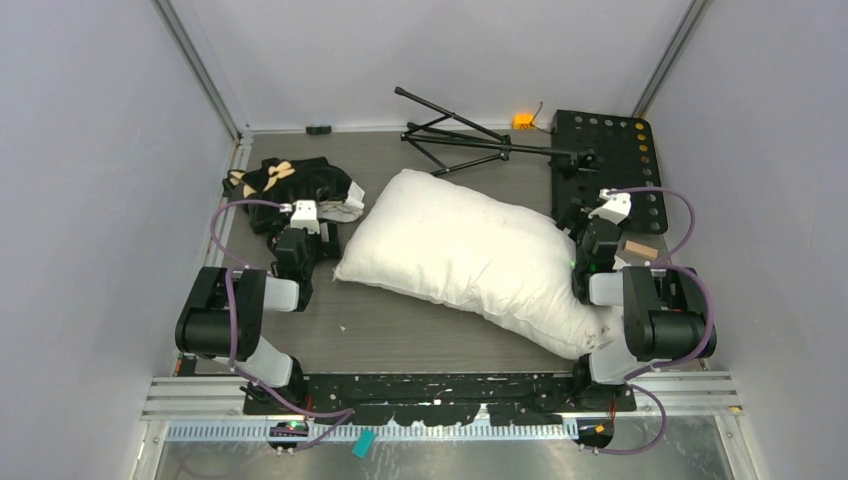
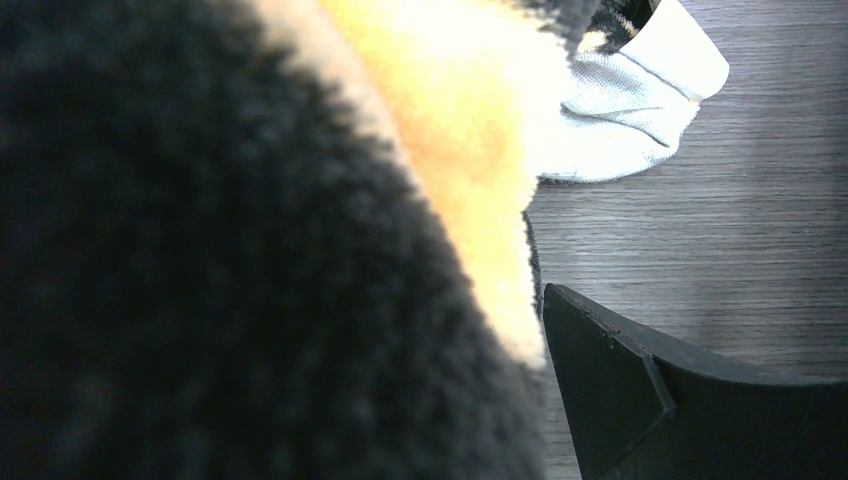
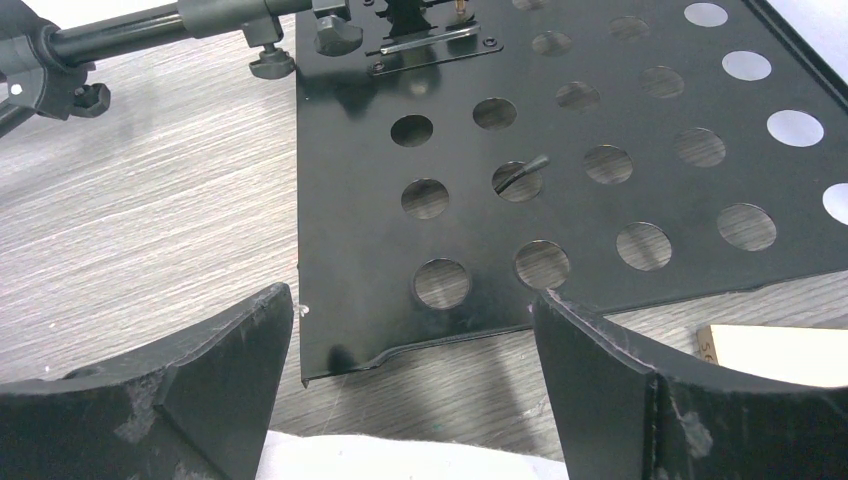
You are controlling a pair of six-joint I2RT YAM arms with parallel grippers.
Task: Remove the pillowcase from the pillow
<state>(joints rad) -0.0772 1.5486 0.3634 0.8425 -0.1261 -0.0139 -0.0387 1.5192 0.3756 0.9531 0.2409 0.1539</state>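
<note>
The pillow lies bare on the worktop, roughly in the middle and running diagonally. One end is near the left arm and the other is pressed against the right arm's base.

The pillowcase is fully off. It sits bunched in a dark heap at the far left of the worktop, just beside the pillow's upper-left corner but apart from it. One tan-orange flower faces up, and a bit of white fabric pokes out at the heap's edge.

The left gripper is right at the heap. In the left wrist view black plush and an orange petal fill most of the frame. Only one finger shows, far out at the right with its inner face bare and the plush just meeting its tip. The other finger is hidden under the fabric. From that wide position the fingers read as spread apart, not clamped on the cloth.

The right gripper has its fingers wide apart with nothing between them. It hovers at the near edge of the black perforated plate — the pillow's white edge shows at the bottom of that view.

A folded black tripod lies at the far side, joined to the plate. A small wooden block rests by the plate's near corner, and a small orange object sits against the back wall.
</note>
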